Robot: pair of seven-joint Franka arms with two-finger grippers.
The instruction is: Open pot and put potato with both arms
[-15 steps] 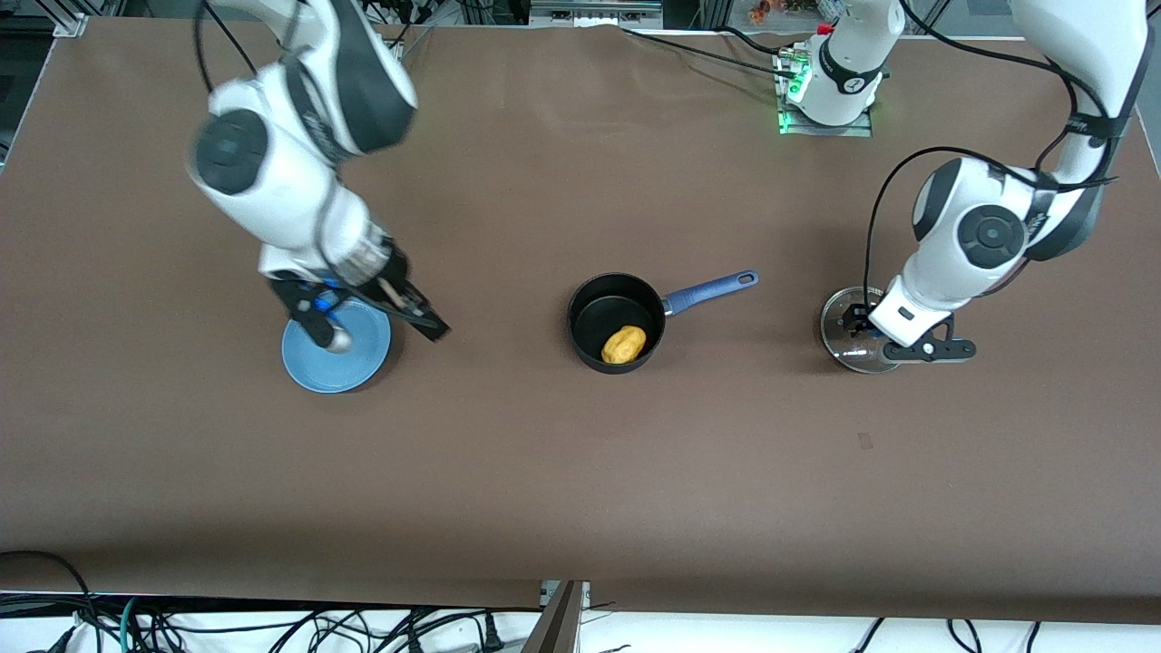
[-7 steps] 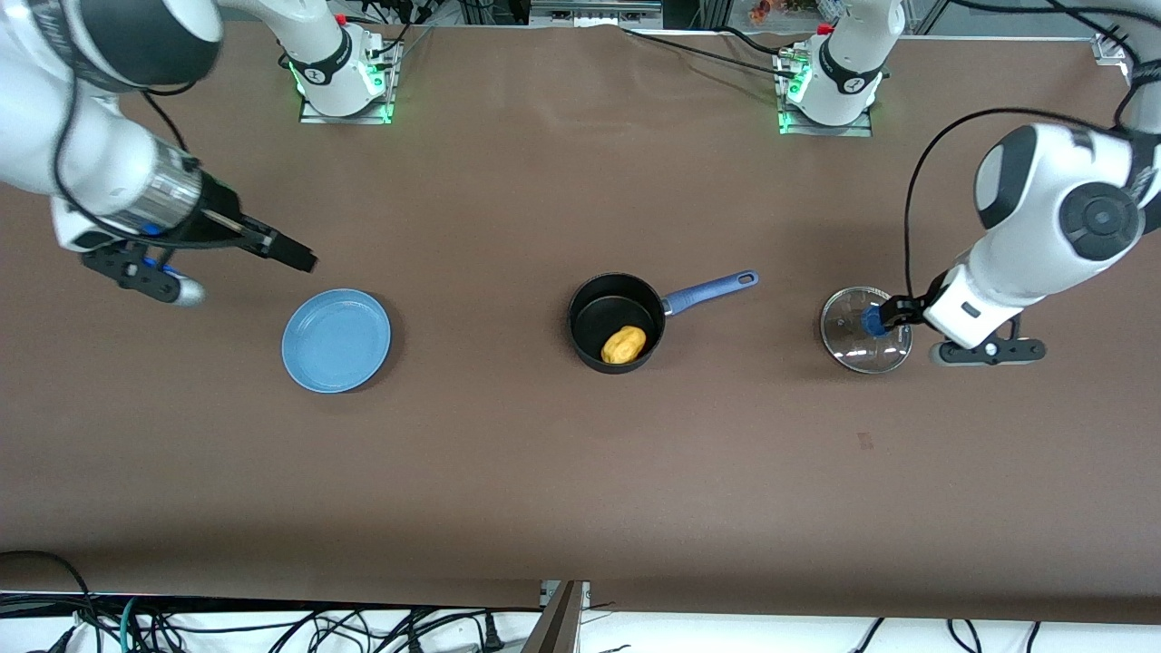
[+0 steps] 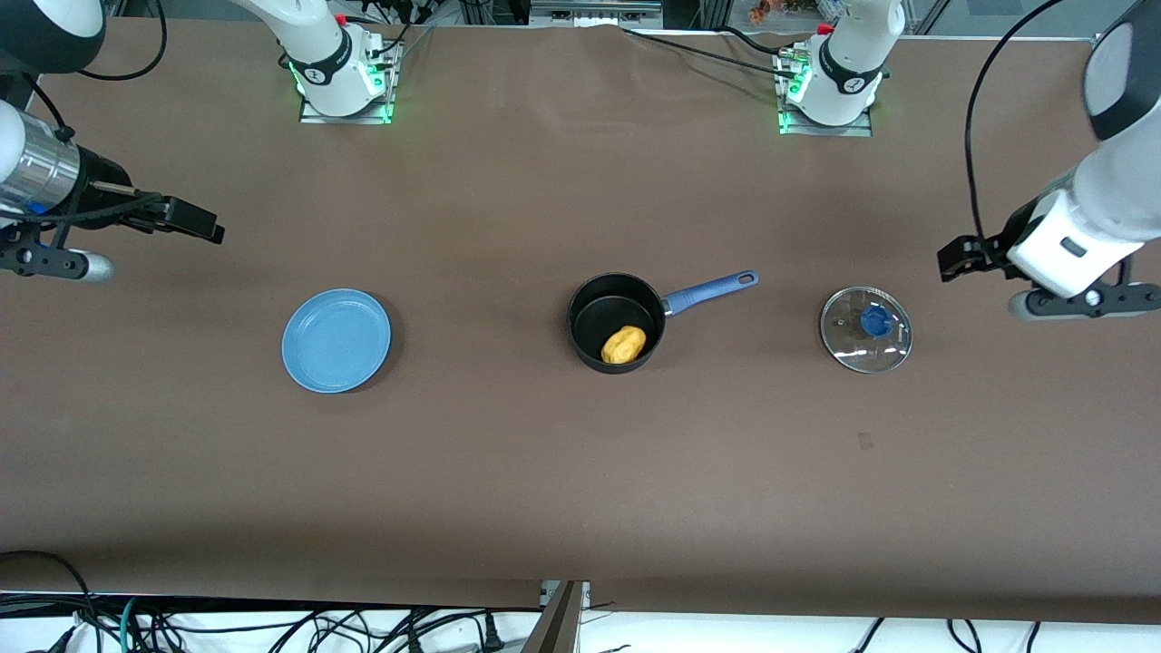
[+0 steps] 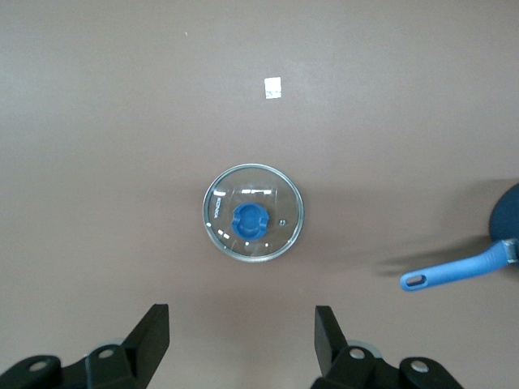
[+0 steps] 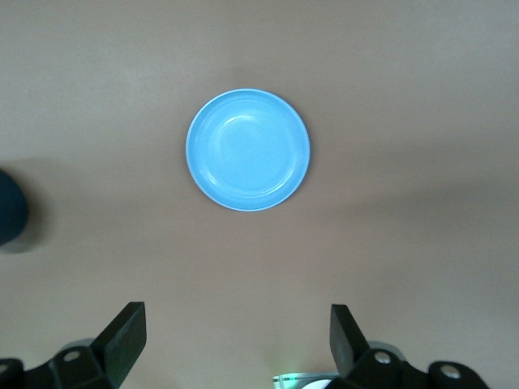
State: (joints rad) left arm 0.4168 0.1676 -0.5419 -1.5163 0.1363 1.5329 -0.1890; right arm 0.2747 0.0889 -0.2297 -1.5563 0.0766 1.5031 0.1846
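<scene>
Both arms have just pulled back to the table ends, left gripper (image 4: 242,340) and right gripper (image 5: 238,340) wide and empty, leaving the potato (image 3: 624,345) inside the open pot (image 3: 617,322) at the table's middle, so the task looks finished.

1. In the left wrist view we see only a sliver of the pot (image 4: 511,212) at the picture's edge; its handle shows, its bowl is cut off.
2. In the right wrist view the pot (image 5: 11,207) is a dark curve at the edge and no more.
3. The right arm (image 3: 36,172) runs off the front view's edge, so we lose most of it.
4. The left arm (image 3: 1102,195) is likewise cut off there.
5. Each wrist view cuts off its own gripper's body at the edge: left gripper (image 4: 242,328), right gripper (image 5: 237,326).
</scene>
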